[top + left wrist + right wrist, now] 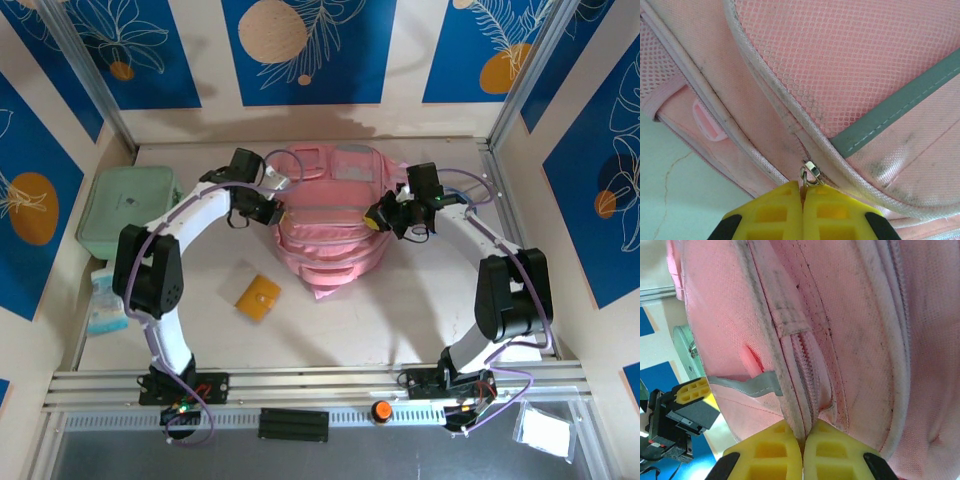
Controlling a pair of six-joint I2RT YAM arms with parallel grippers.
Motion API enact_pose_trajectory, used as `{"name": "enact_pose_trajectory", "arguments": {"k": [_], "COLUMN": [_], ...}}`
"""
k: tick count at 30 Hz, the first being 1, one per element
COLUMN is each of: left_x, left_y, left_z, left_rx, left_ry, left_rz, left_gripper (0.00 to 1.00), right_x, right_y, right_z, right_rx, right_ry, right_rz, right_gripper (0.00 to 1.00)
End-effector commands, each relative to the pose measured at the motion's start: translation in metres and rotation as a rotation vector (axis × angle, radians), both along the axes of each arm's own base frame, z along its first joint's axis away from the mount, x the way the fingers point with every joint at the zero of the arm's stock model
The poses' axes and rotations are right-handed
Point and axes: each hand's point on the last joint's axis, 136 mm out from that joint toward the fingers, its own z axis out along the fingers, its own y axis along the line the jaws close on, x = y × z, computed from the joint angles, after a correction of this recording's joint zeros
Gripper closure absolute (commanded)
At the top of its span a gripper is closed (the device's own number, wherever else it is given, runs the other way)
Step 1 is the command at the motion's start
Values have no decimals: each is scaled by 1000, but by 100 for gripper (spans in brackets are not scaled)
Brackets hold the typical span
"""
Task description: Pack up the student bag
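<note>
While left fingers point(771, 216) pinch the pink backpack's point(335, 245) zip pull point(810, 171) and right fingers point(836, 450) clamp its seam point(796, 405), packing seems unstarted.

The pink backpack point(335, 225) blocks the middle of the frame in the top view. The left arm point(190, 218) and the right arm point(472, 238) close in on its two flanks. Below it the counter point(390, 320) lies open between the arms, broken by one orange card point(257, 297). A mint green case point(125, 210) and a pale blue packet point(105, 300) crowd the left edge.
</note>
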Motion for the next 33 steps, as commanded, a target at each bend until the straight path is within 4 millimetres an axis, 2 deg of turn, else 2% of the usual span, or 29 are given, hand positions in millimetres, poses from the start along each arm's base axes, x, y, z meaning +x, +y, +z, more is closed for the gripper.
{"name": "enact_pose_trajectory", "arguments": {"k": [1,6,11,16,17,18,20,23,26,30,33], "left_x": [21,34,47,46,45,44,39,23,-4,-51,-90], "left_y": [19,13,24,27,29,32,41,57,69,76,82], "left_z": [6,10,5,10,13,15,18,19,20,8,-7], "left_rx": [5,-34,9,-14,-23,-23,-13,9,-19,-73,-60], "left_ry": [-37,-44,-67,-81,-87,-92,-92,-74,-31,66,125], "left_rz": [21,40,127,187,206,235,296,402,506,597,614], "left_gripper": [93,83,79,76,71,61,49,38,31,27,26], "right_x": [-2,-1,-3,-4,-4,-4,-5,-6,-9,-13,-16], "right_y": [-7,-8,-7,-4,-4,-3,-3,-4,-4,1,15], "right_z": [1,1,2,6,9,11,18,33,48,60,64], "right_rx": [-17,-17,-11,1,2,3,-3,-31,-77,-154,-200], "right_ry": [11,10,6,-10,-20,-30,-64,-137,-206,-275,-320], "right_rz": [15,18,24,41,43,47,56,67,81,112,155], "right_gripper": [95,95,95,93,91,87,75,59,49,42,40]}}
